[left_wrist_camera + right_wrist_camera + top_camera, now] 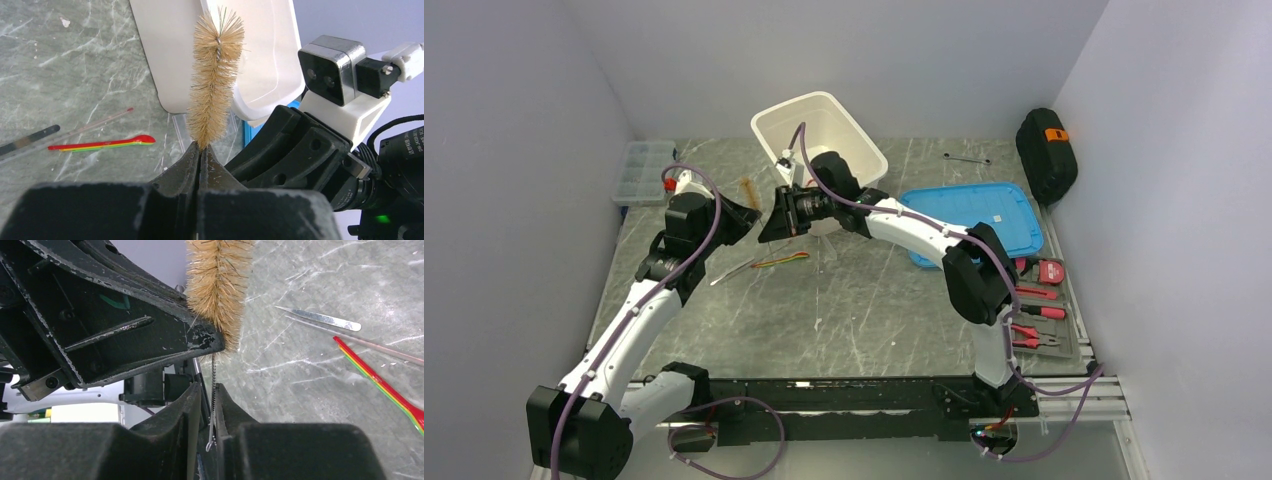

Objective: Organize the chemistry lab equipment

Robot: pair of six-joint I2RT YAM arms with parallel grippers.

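Tan-bristled wire brush (216, 75); white bin (824, 125); grey marbled table (864, 310); blue lid (974, 215).

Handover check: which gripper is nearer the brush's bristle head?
Left. The left gripper is shut on the wire brush right under the bristles; the right gripper straddles the bare wire stem farther down.

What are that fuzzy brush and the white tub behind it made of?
The wire brush has tan, stiff-looking bristles, whether natural or synthetic I cannot tell, set on twisted wire that glints grey like metal in the right wrist view. The white tub looks like moulded plastic: smooth, evenly white walls with a soft sheen and a rounded rim.
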